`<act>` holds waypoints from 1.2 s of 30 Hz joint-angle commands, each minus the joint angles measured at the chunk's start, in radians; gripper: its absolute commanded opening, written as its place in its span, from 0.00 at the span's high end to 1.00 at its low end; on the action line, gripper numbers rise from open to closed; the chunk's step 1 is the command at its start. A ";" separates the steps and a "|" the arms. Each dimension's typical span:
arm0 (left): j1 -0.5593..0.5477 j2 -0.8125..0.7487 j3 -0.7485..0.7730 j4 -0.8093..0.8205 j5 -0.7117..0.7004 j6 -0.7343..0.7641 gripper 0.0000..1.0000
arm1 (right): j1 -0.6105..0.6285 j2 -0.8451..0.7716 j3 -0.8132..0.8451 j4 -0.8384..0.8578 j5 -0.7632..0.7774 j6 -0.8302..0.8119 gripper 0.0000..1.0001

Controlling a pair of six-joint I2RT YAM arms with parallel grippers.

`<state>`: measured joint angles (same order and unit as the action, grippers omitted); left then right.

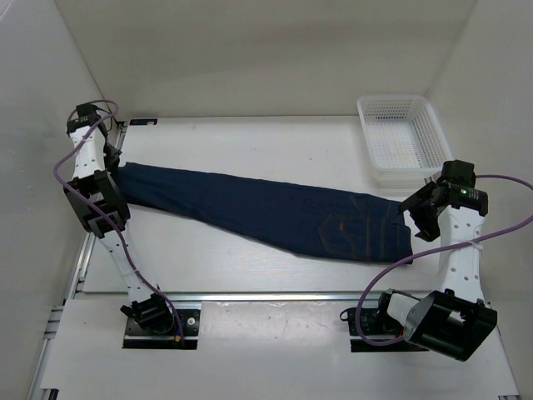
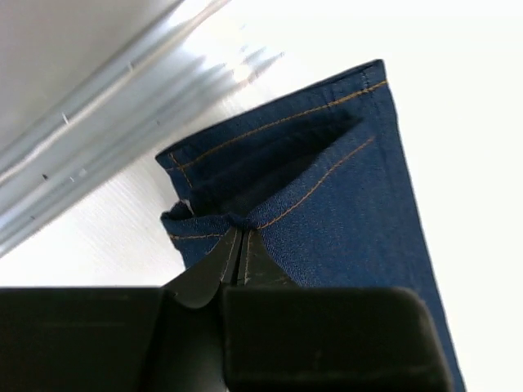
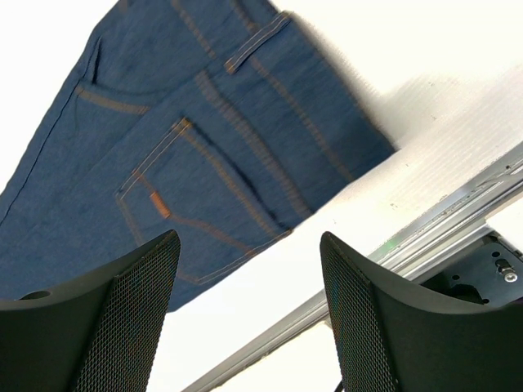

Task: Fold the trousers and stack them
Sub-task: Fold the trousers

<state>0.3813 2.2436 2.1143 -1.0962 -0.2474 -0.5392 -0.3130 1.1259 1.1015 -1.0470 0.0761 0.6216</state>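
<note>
I see a white plastic mesh basket [image 1: 398, 102] at far right of the bench [image 1: 250, 142]; contents unclear. Dark navy denim jeans [image 1: 266, 208] lie flat nearby. Left pincer [image 2: 239, 233] pinches a leg hem; right pincer [image 3: 248, 241] is spread above the waist.

Top view high behind arms, wrist views close, sharing trousers [image 1: 250, 204]
</note>
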 commanded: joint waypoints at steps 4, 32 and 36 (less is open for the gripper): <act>0.028 0.034 0.133 -0.011 0.022 0.028 0.73 | 0.003 -0.011 -0.002 0.010 0.001 0.000 0.26; 0.037 0.097 -0.168 0.124 0.045 -0.019 0.32 | 0.003 -0.011 -0.040 0.038 -0.018 0.000 0.26; 0.037 0.097 -0.148 0.134 0.045 -0.019 0.86 | 0.003 -0.020 -0.040 0.038 -0.018 0.000 0.24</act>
<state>0.4145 2.3241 1.9362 -0.9901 -0.1940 -0.5545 -0.3130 1.1252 1.0645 -1.0214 0.0677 0.6220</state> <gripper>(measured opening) 0.207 0.755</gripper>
